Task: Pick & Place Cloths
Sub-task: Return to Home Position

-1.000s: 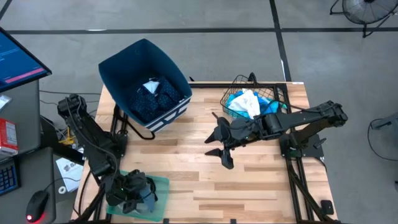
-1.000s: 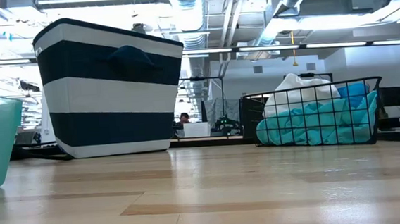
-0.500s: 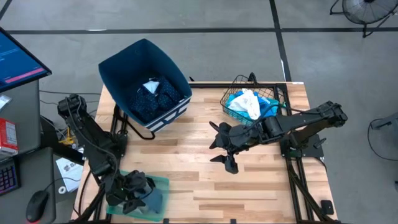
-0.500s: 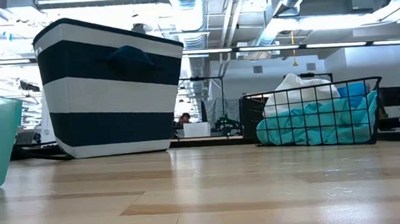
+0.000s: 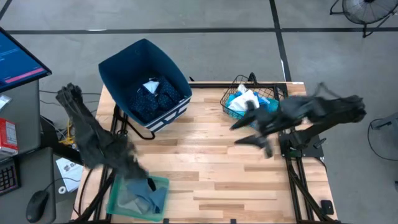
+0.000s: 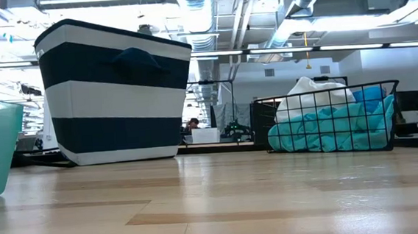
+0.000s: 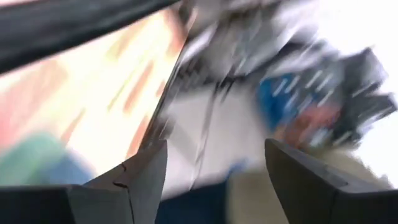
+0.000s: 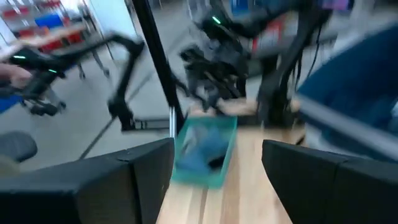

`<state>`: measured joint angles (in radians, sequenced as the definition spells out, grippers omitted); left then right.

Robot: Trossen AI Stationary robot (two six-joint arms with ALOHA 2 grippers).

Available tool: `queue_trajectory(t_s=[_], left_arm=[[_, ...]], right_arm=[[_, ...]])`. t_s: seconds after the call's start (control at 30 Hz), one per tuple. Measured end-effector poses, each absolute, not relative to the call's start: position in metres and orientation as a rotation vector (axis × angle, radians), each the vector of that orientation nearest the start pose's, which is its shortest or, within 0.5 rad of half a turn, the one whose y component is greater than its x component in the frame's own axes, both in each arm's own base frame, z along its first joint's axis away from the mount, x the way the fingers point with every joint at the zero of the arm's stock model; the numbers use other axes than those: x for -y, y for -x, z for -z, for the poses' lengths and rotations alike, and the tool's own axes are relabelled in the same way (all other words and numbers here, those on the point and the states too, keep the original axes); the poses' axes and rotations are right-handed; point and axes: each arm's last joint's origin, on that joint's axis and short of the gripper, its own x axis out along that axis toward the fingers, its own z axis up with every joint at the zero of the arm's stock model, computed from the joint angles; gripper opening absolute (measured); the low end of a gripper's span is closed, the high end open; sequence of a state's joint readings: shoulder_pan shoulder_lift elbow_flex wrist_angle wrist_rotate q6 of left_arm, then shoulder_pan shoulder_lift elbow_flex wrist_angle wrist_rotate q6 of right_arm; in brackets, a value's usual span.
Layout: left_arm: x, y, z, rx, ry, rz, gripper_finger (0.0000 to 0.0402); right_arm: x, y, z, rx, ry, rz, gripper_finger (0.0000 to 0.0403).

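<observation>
The cloths lie in three places. A grey cloth [image 5: 126, 196] and a blue cloth [image 5: 155, 194] rest in the green tray [image 5: 163, 181] at the near left. Turquoise and white cloths [image 5: 247, 102] fill the wire basket [image 5: 277, 93] at the far right. A dotted navy cloth [image 5: 151, 96] sits in the dark blue bin [image 5: 121, 62]. My left gripper [image 5: 147, 181] hangs open high above the tray's far edge, with nothing between its fingers [image 7: 140, 174]. My right gripper [image 5: 250, 134] is open in the air beside the basket and holds nothing.
Bare wooden tabletop [image 5: 205, 168] stretches between tray, bin and basket. The striped bin [image 6: 111, 94] stands tall at the far left, and the basket [image 6: 327, 120] is lower. A desk with a monitor [image 5: 15, 59] stands off the table's left edge.
My left gripper has let go of the cloth in the tray and swung up and toward the far edge, rolling as it went. The cloth now lies spread in the tray. My right gripper has risen and drawn back toward the table's right edge, next to the basket.
</observation>
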<state>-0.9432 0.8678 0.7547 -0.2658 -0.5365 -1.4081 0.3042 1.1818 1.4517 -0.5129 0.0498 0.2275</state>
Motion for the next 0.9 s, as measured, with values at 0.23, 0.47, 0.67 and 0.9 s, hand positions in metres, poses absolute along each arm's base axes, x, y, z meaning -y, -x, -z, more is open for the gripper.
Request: queue_trajectory(t_s=[0.23,0.47,0.67,0.9], left_arm=[[0.067,-0.076,-0.351,-0.071,1.366,0.102,0.0242],[0.019,-0.041,-0.363,0.097,1.281,0.157,0.0242],[0.017,-0.03,-0.369,0.128,0.801,0.503,0.0242],[0.034,-0.034,-0.355,0.223,0.397,0.713,0.0243]], right_arm=[[-0.04,-0.138,-0.488,-0.019,-0.074,-0.242,0.0237],[-0.018,-0.065,-0.493,0.073,-0.055,-0.257,0.0237],[-0.002,-0.004,-0.468,0.244,-0.106,-0.339,0.0237],[-0.001,0.001,-0.396,0.35,-0.146,-0.354,0.0237]])
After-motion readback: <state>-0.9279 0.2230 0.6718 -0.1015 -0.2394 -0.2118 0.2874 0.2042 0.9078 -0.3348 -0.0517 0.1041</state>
